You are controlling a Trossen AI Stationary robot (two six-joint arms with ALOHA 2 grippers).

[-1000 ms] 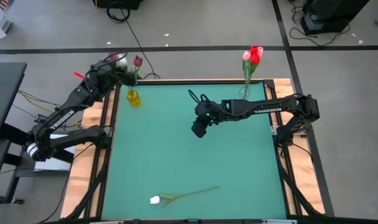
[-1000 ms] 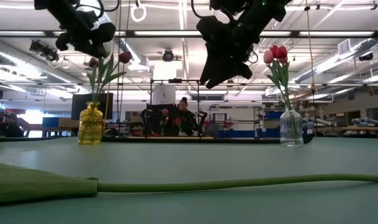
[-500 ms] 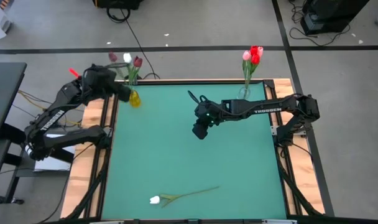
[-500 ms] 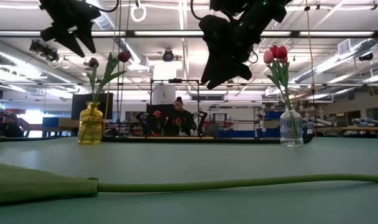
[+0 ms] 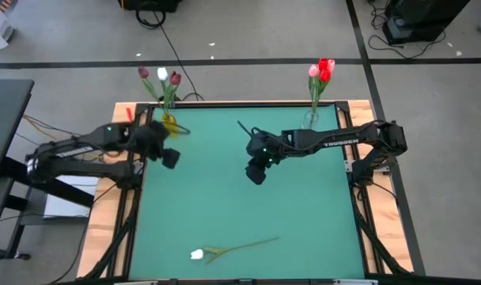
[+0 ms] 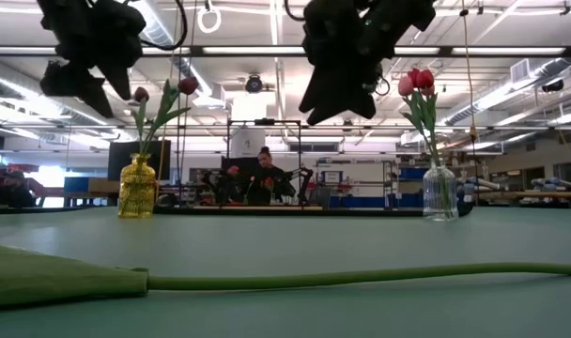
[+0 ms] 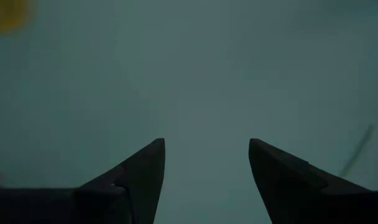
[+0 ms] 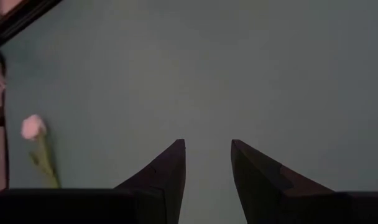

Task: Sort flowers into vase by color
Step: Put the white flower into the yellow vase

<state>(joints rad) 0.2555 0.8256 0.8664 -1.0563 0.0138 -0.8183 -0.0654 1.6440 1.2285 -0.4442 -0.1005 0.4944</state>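
Note:
A yellow vase (image 5: 169,124) (image 6: 137,188) stands at the green mat's far left and holds a white tulip (image 5: 162,74) between two dark red ones (image 5: 176,78). A clear vase (image 5: 311,119) (image 6: 439,192) at the far right holds pink and red tulips (image 5: 323,70). Another white tulip (image 5: 197,254) (image 8: 33,126) lies flat near the front edge, its stem (image 6: 361,276) pointing right. My left gripper (image 5: 171,158) (image 7: 206,144) hangs open over the mat just in front of the yellow vase. My right gripper (image 5: 256,174) (image 8: 207,144) hangs open above mid-table. Nothing is between either pair of fingers.
A wooden frame (image 5: 138,158) borders the mat (image 5: 248,214). Cables and grey floor lie beyond it. In the low view a person (image 6: 264,174) sits far behind the table in the room.
My left gripper has let go of the white tulip, which now stands in the yellow vase. The gripper has drawn back from the flower heads toward the table's near edge and down, and now hangs over the mat in front of the vase.

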